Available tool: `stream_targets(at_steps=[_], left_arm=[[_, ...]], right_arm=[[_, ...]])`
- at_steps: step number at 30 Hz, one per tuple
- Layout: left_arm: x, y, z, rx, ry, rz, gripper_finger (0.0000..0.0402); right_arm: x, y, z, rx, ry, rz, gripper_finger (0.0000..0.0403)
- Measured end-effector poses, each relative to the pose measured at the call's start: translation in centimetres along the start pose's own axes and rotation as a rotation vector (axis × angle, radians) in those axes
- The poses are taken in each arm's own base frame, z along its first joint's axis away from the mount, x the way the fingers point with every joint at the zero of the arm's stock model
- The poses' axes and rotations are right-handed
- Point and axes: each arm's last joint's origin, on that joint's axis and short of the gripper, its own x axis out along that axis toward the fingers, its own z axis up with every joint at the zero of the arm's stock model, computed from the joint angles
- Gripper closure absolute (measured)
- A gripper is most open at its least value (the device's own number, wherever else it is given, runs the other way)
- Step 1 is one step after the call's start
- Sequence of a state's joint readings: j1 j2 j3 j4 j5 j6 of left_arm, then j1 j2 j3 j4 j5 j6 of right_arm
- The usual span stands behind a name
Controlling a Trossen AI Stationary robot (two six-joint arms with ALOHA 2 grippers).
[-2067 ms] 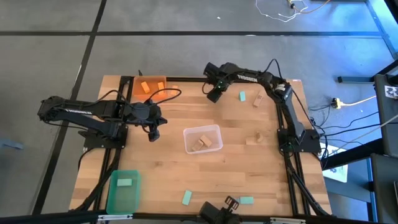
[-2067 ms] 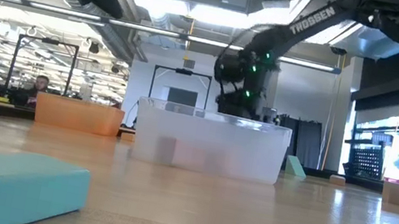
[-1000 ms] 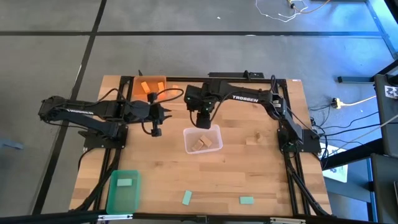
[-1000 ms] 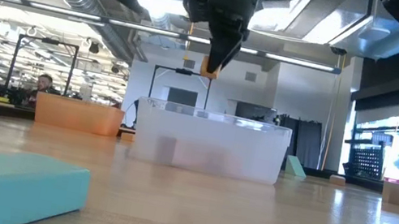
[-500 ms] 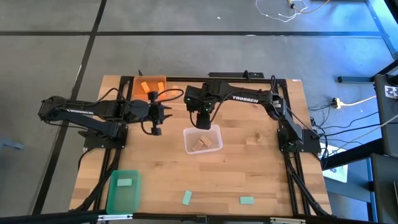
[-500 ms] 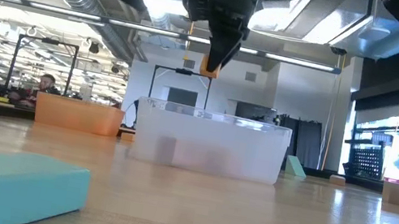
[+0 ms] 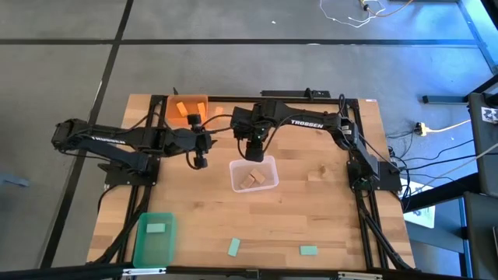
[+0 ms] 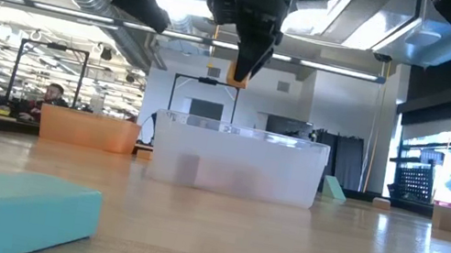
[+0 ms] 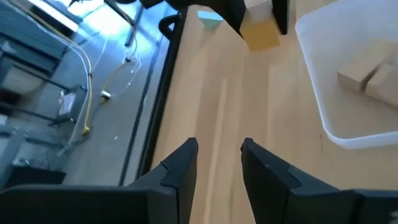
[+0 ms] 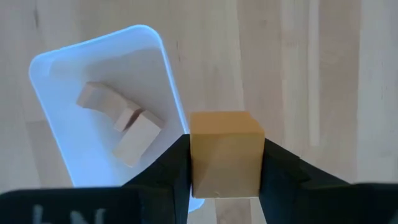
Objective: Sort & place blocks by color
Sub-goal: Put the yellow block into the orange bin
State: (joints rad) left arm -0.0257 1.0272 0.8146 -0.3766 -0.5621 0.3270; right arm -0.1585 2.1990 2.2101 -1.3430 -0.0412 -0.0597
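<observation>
On the table's near edge a mint green block [image 8: 2,208] lies flat, with one more green block [image 7: 233,247] well apart along that edge and one inside the green bin [image 7: 154,237]. Farther in, the clear bin [image 7: 254,174] holds tan blocks [image 10: 121,124]. Above its far rim the right gripper [image 10: 224,163] hangs, fingers clamped on an orange block [image 10: 224,160]. Just beside it, the left gripper [image 9: 216,163] hovers empty over bare table, fingers slightly parted. Farthest, the orange bin [image 7: 188,109] holds orange blocks [image 7: 182,108].
</observation>
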Motion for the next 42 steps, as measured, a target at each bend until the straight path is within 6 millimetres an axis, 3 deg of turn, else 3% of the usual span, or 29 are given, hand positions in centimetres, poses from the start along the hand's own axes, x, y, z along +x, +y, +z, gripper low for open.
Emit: stream_targets(at_steps=[10,18,23,42], left_arm=[[-0.3,-1.0,0.4,0.419,-0.104,-0.159,0.0287],[-0.6,-1.5,0.3,0.459,-0.115,-0.2,0.0287],[-0.9,-2.1,-0.1,0.61,-0.098,-0.242,0.0287],[-1.1,-2.4,0.0,0.6,-0.105,-0.25,0.0286]], right_arm=[[-0.1,0.5,0.0,-0.04,-0.015,0.177,0.0271],[-0.1,0.5,0.0,-0.055,-0.015,0.18,0.0271],[-0.1,0.5,-0.1,-0.055,-0.003,0.181,0.0271],[-0.1,0.5,-0.1,-0.076,-0.003,0.181,0.0271]])
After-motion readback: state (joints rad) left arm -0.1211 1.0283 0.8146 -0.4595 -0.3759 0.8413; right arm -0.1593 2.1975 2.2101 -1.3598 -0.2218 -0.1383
